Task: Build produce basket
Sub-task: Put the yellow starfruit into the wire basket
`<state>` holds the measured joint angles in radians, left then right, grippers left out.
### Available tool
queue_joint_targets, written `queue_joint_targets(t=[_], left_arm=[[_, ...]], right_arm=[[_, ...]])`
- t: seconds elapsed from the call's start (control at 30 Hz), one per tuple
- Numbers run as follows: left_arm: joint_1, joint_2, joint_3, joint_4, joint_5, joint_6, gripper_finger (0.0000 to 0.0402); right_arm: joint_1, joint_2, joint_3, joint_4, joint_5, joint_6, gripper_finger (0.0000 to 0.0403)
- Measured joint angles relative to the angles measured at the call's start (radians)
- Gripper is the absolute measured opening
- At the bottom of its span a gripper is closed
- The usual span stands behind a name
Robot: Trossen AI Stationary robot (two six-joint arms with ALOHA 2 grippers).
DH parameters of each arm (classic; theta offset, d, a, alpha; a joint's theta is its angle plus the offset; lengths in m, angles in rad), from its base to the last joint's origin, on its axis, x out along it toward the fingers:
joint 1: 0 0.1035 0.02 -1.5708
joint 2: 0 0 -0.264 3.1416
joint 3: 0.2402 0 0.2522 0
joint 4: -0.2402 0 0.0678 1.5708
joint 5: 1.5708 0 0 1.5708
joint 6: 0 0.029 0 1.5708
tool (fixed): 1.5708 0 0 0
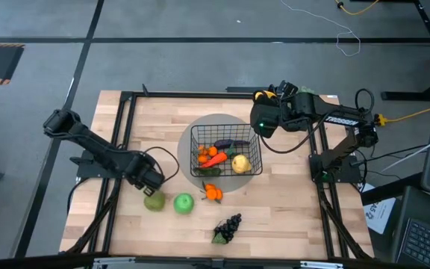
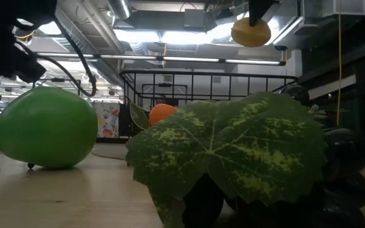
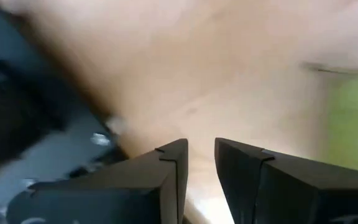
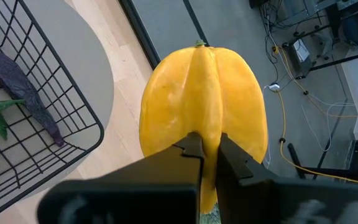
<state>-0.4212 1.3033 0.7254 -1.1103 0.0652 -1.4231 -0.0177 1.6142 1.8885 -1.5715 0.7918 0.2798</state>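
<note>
Task judged partly done. The wire basket is set on a grey disc near the middle of the wooden table, and several pieces are already inside: a carrot, an eggplant and a pale yellow fruit. A ridged yellow fruit is clamped in the right gripper, held up in the air just past the basket's far right corner, not yet over the opening; in the low view it is seen raised high. Left outside on the table: a pear and a green apple toward the front left, oranges just beside the basket's front rim, grapes with a leaf near the front edge. The left gripper is moving low by the pear, fingers slightly apart, nothing held. Surface is light wood planks in a black metal frame. Around it, grey floor with loose cables; ceiling lights and railings are seen beyond the table in the low view.
</note>
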Motion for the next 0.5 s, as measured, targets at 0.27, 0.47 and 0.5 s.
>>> queue_joint_targets(t=[0.27, 0.47, 0.5], left_arm=[[0.051, 0.000, 0.000, 0.057, -0.064, 0.144, 0.0069], [0.076, 0.000, 0.000, 0.214, -0.079, 0.390, 0.0069], [0.080, 0.000, 0.002, 0.230, -0.078, 0.442, 0.0069]], right_arm=[[0.000, 0.000, 0.000, 0.000, 0.000, 0.000, 0.0006], [0.000, 0.000, 0.000, 0.000, 0.000, 0.000, 0.0006], [0.000, 0.000, 0.000, 0.000, 0.000, 0.000, 0.0006]])
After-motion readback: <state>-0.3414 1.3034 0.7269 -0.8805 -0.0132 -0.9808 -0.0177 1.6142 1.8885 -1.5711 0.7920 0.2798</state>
